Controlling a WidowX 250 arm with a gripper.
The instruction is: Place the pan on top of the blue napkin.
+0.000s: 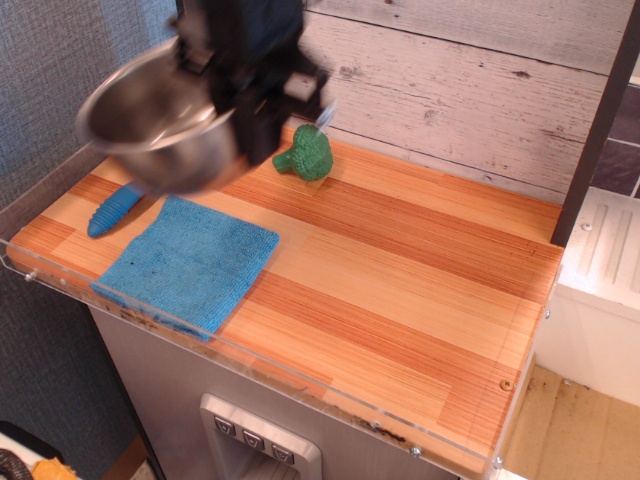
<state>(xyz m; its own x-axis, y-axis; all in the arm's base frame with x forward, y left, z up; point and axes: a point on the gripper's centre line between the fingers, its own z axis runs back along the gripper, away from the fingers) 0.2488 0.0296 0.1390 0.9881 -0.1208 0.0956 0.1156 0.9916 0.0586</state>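
The pan (150,125), a round shiny steel bowl, hangs in the air at the upper left, blurred by motion. My gripper (235,115) is shut on the pan's right rim and holds it clear of the counter. The blue napkin (188,262), a square light-blue cloth, lies flat at the front left of the wooden counter (400,280). The pan is above and just behind the napkin's far edge, not touching it.
A blue-handled fork (115,208) lies left of the napkin, its tines hidden behind the pan. A green broccoli (306,154) sits by the back wall. A clear rim runs along the counter's left and front edges. A dark post stands at the far right.
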